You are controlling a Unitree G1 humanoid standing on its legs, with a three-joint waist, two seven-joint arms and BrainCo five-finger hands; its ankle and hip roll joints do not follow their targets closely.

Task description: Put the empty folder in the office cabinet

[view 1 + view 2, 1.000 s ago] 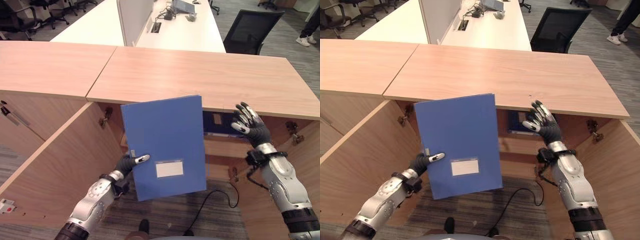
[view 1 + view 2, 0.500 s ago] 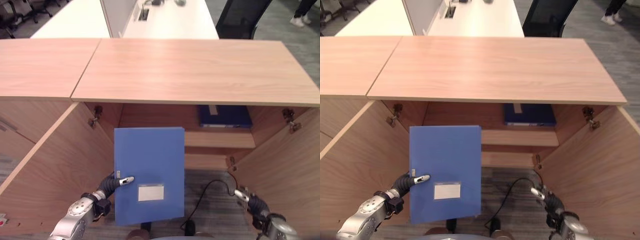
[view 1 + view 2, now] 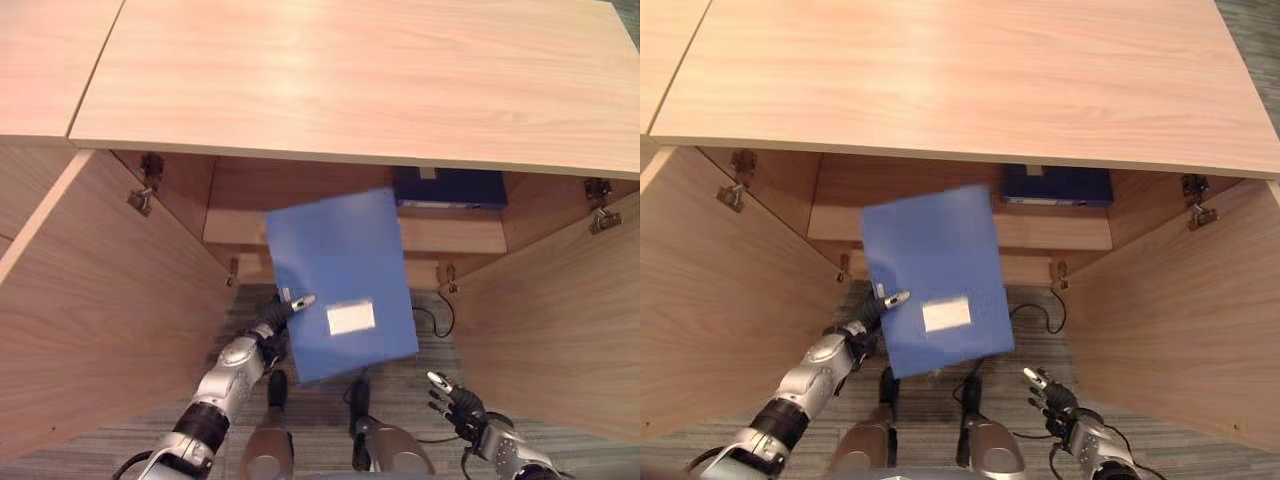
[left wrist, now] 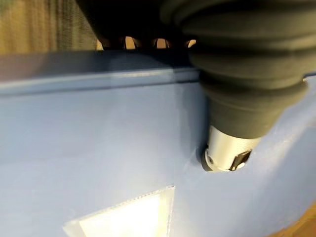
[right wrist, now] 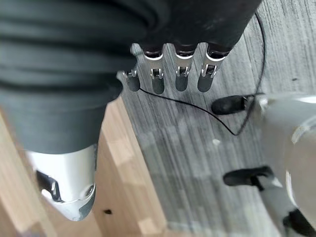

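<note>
At the centre of the frame the blue folder point(image 3: 343, 283) stands upright before the open cabinet point(image 3: 120, 300), its long axis near vertical with the top leaning slightly left, label facing the camera. The left robot hand point(image 3: 283, 311) pinches its left edge. The right robot hand point(image 3: 452, 402), lower right, has its fingers spread, holding nothing.

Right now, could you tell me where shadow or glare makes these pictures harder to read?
In the left eye view, the cabinet interior lies in shadow under its top, so the dark folder on the shelf shows little detail. In the left wrist view, the label on the blue folder glares white, and the left hand looks soft from closeness.
</note>
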